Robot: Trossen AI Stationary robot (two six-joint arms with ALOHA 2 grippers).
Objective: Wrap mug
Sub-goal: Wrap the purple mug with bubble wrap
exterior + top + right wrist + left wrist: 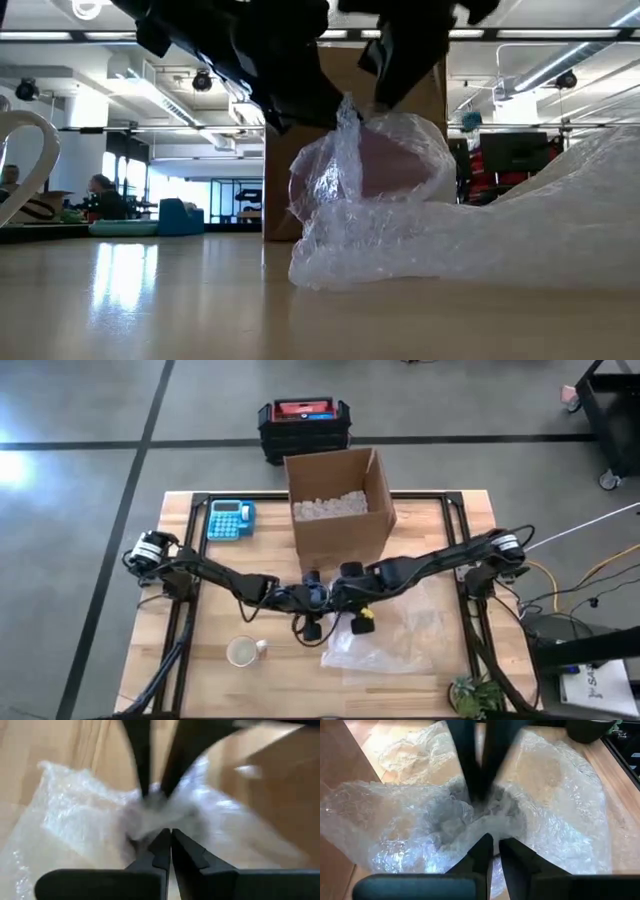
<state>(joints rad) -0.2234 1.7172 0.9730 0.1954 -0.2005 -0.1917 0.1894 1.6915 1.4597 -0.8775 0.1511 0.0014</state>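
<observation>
1. One open cardboard box (338,505) stands at the far edge of the worktop (430,520), mid-width, with pale packing bits inside. It sits just behind both my grippers and fills the background in the low view.
2. One blue calculator (230,519) lies near the far left corner. One small cup (242,651) stands near the front edge, left of centre, well apart from the work. A green plant (476,695) shows at the front right corner, partly cut off.
3. One sheet of bubble wrap (385,635) spreads from the centre toward the front right. In the low view it is bunched into a lump (375,190) with a pinkish shape inside, presumably the mug; I cannot make out its outline or handle.
4. My left gripper (491,842) is at the worktop centre, fingers pinched tight on a gathered fold of wrap.
5. My right gripper (169,836) meets it from the opposite side, fingers closed on the same gathered knot of wrap.
6. From above, both arms cross over the bundle and hide it almost entirely.
7. At the left edge of the low view a white curved handle (30,160) is cut off.
8. Off the worktop, beyond the far edge, one dark crate (305,422) sits on the floor.
</observation>
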